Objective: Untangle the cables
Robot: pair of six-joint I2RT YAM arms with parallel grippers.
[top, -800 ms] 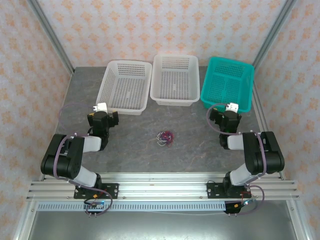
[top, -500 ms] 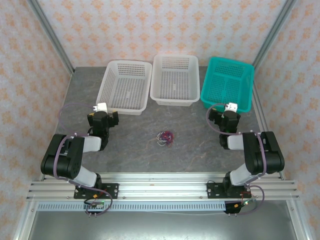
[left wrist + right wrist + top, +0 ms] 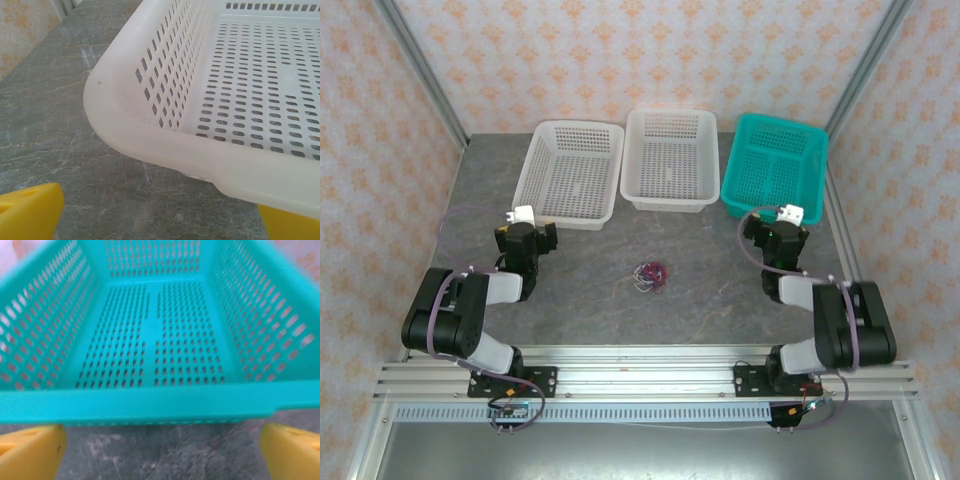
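Not yet started: cables (image 3: 649,274) sit bunched mid-frame; left tool (image 3: 527,226) and right tool (image 3: 782,225) both spread, empty. Next, one should reach that bunch.

Three baskets (image 3: 668,203), two arms (image 3: 448,318), one cable tangle (image 3: 649,273)
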